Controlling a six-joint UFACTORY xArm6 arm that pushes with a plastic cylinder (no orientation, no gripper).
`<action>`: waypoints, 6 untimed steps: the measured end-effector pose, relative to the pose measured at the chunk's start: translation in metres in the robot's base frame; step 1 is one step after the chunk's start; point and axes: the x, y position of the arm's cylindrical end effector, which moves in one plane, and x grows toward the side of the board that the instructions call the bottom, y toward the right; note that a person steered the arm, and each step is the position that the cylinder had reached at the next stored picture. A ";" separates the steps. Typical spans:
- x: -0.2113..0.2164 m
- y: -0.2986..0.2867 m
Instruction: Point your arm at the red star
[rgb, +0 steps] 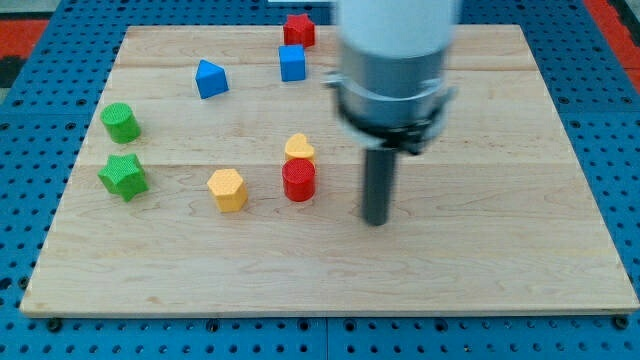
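The red star (298, 29) sits at the view's top edge of the wooden board (150, 260), just above a blue cube (292, 62). My tip (376, 221) is moving at or just above the board right of centre, far below the red star. It is a little to the right of a red cylinder (299, 180) and not touching it. The arm's grey body hides part of the board's top right of the star.
A yellow heart (299, 148) sits just above the red cylinder. A yellow hexagon (228, 189) lies to their left. A blue triangular block (210, 78) is at upper left. A green cylinder (121, 122) and a green star (123, 176) stand near the left edge.
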 end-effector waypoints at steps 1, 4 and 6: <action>-0.100 0.037; -0.315 -0.018; -0.313 -0.075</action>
